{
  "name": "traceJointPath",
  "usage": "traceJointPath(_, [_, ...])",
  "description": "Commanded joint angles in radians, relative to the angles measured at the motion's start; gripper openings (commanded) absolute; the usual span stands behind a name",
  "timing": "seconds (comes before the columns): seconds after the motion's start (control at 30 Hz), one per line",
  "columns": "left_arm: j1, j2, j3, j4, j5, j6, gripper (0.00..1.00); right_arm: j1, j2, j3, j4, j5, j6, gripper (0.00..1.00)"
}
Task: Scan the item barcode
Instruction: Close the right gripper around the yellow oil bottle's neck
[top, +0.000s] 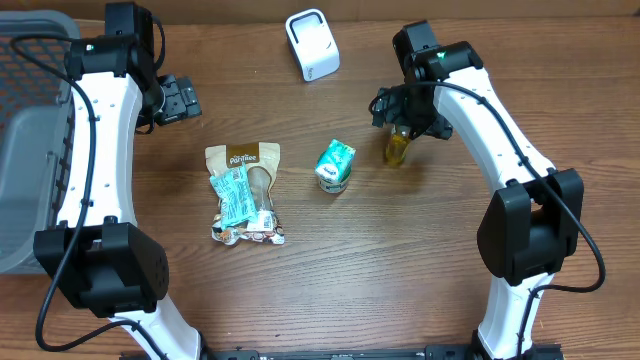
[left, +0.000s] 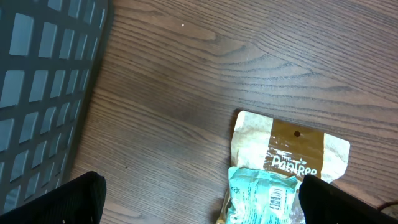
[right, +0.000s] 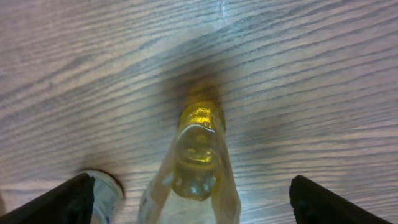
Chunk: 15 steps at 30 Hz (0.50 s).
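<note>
The right end effector (top: 405, 112) hangs over the small yellow bottle (top: 397, 148). The bottle is on the surface (top: 330, 260), right of the middle and somewhat toward the far edge. In the right wrist view the two fingers (right: 62, 202) are spread wide, one on each side of the bottle, with a gap on both sides, so nothing is pinched.

I judge this bottle to be the item for scanning. The wide spread probably lets the fingers go down around it without knocking it. The bottle seems to stand upright and it is narrow, so it may tip easily.

The white scanner (top: 312, 45) stands near the far edge, about at its middle, where either arm could bring an item to it. A green can (top: 335, 165) stands near the bottle on its left, which leaves less room for the finger on that side.

The left end effector (top: 183, 100) is also spread and holds nothing. It is toward the far-left corner, beside the grey basket (top: 30, 150) and away from the work. A snack bag (top: 250, 160) with a teal packet (top: 230, 195) on it lies left of the middle.
</note>
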Motion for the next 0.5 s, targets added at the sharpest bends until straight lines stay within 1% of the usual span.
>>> traceJointPath(0.0, [-0.005,-0.005,0.018,0.001,0.001,0.011,1.0,0.002,0.006,0.005,-0.009,0.01,0.002,0.87])
traceJointPath(0.07, [-0.005,-0.005,0.018,0.001,0.001,0.011,1.0,0.004,0.008,0.003,-0.011,0.01,0.002,0.82])
traceJointPath(0.13, [-0.005,-0.005,0.018,0.001,0.001,0.011,1.0,0.005,0.008,-0.006,-0.013,0.01,0.002,0.76])
traceJointPath(0.33, [-0.005,-0.005,0.018,0.001,0.001,0.011,1.0,0.005,0.008,-0.053,0.02,0.01,0.002,0.73])
traceJointPath(0.47, [-0.005,-0.005,0.018,0.001,0.001,0.011,1.0,0.005,0.008,-0.056,0.024,0.01,0.002,0.66])
